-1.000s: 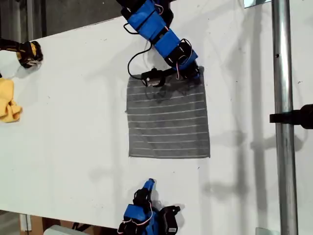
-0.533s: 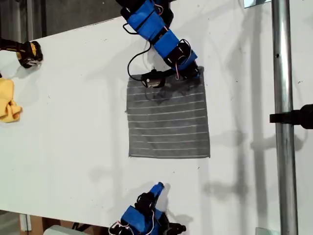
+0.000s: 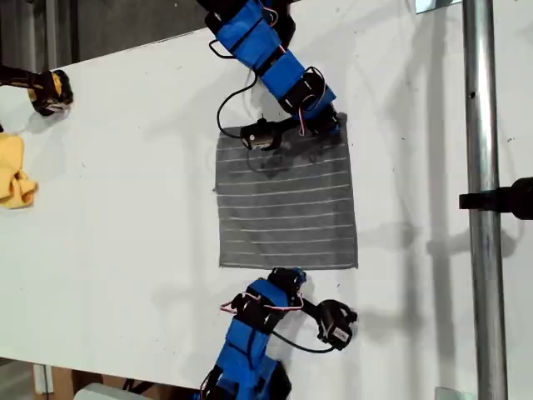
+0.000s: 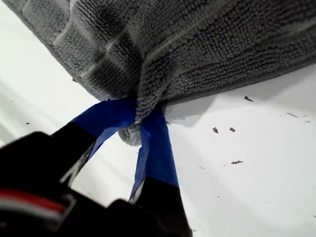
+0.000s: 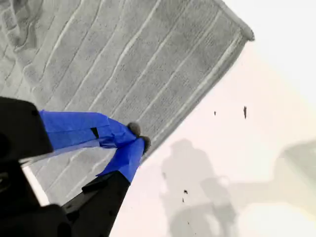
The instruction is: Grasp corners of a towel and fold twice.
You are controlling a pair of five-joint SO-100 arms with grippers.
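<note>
The dark grey striped towel (image 3: pixel 287 208) lies flat in the middle of the white table (image 3: pixel 125 225). In the exterior view my first gripper (image 3: pixel 321 125) sits at the towel's top edge near its upper right corner. In the first wrist view my first gripper (image 4: pixel 140 116) is shut on a pinched fold of the towel (image 4: pixel 197 44). My second gripper (image 3: pixel 287 273) is at the middle of the towel's bottom edge. Seen from the second wrist, my second gripper (image 5: pixel 133 138) is shut, its tips meeting at the towel's (image 5: pixel 123 54) hem. One corner (image 5: pixel 247 33) lies flat, away from it.
A yellow cloth (image 3: pixel 12 171) and a yellow-black tool (image 3: pixel 50 90) sit at the exterior view's left edge. A metal pole (image 3: pixel 483 250) with a black clamp (image 3: pixel 504 198) runs down that view's right side. The table's near edge is behind the second arm.
The second arm came up from the exterior view's bottom edge to the towel's bottom edge. The first arm and the towel stayed put.
</note>
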